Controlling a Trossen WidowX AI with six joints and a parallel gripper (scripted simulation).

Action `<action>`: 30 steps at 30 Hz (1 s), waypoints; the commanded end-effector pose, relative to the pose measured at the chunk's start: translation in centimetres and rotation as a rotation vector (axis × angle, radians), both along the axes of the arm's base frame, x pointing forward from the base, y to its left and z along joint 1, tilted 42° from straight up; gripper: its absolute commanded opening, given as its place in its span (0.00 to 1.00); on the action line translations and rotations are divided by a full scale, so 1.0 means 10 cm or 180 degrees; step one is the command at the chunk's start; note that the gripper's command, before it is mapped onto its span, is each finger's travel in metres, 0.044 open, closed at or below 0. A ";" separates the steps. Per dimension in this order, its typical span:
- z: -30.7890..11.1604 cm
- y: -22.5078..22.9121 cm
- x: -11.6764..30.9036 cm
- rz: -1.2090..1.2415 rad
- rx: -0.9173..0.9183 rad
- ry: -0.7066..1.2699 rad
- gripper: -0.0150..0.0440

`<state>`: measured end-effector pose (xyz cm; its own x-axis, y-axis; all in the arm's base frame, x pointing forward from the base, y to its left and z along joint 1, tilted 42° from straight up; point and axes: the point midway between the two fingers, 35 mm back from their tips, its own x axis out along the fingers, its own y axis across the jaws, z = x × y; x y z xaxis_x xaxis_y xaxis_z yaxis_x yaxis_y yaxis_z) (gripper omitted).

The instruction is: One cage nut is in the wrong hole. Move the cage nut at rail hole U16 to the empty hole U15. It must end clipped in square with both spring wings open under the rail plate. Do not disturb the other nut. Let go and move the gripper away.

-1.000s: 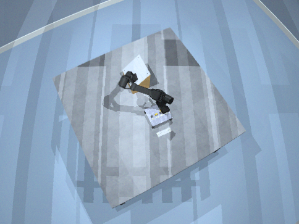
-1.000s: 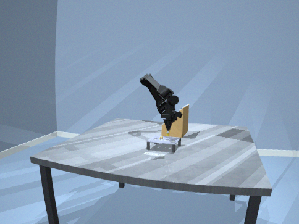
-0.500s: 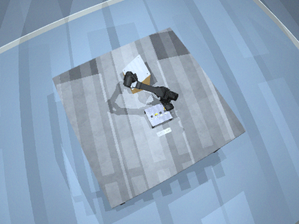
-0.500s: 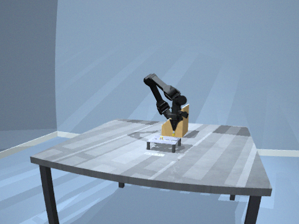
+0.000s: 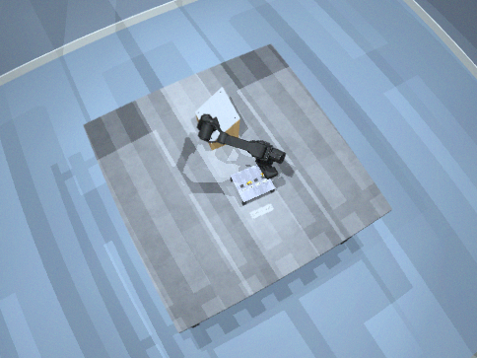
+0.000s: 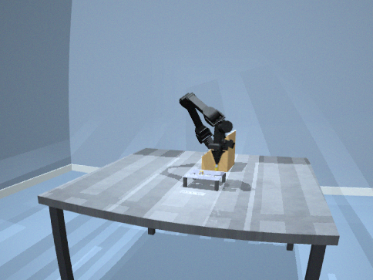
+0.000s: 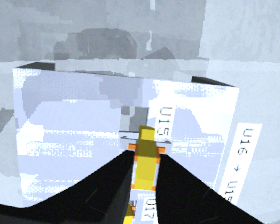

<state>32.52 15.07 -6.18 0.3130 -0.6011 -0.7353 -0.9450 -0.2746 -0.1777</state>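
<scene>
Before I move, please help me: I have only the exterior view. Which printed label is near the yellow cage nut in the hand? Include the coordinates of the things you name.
Observer: In the wrist view, the white label U15 (image 7: pixel 165 120) is just past the yellow cage nut (image 5: pixel 262 175) (image 6: pixel 216 167) (image 7: pixel 146 167) held by the hand (image 5: pixel 263 175) (image 6: pixel 216 166) (image 7: pixel 145 161).
Operator: Is the square hole there fully covered?
Observer: No, part of the hole (image 7: pixel 137 117) shows beyond the nut's far end.
Operator: And the other yellow nut?
Observer: The wrist view shows part of it (image 7: pixel 128 216), beside label U17 (image 7: pixel 150 211).
</scene>
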 end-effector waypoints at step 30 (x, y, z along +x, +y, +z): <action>-0.07 -0.05 0.05 -0.0262 -0.0028 0.0287 0.30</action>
